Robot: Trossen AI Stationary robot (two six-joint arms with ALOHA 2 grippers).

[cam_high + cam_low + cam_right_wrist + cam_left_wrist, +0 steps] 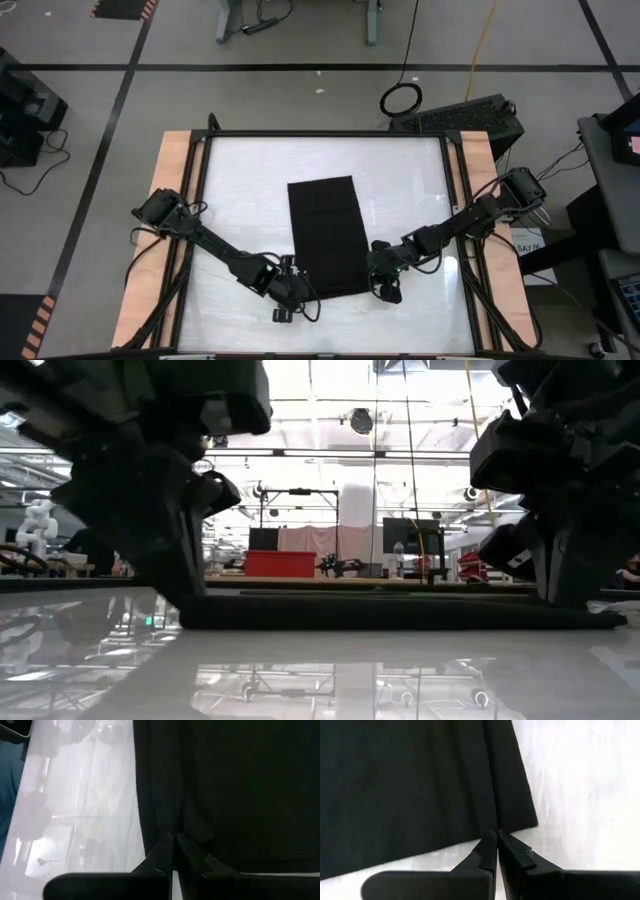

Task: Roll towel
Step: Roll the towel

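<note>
The towel [327, 236] lies flat as a long black rectangle in the middle of the table [240, 180], its short near edge toward the robot, and from table height it shows as a thin dark strip [400, 612] on the glossy white top. The left gripper [298, 284] sits at the near left corner of that edge; in its wrist view the two fingers [487, 851] are pressed together with their tips at the cloth's edge [410, 785], though I cannot tell whether any fabric is pinched between them. The right gripper [384, 277] is at the near right corner, its fingers [165, 849] closed tight on a small pucker of the towel [240, 790]. The tabletop is white and reflective, framed in black with bare wooden strips [170, 190] down both sides. Around it is a grey floor crossed by black tape lines [300, 67], with a coiled cable [401, 98] beyond the far edge. Across the table, the low view shows a bright workshop with ceiling lights, a red box [280, 564] and dark monitors [410, 535]. No writing is readable.
</note>
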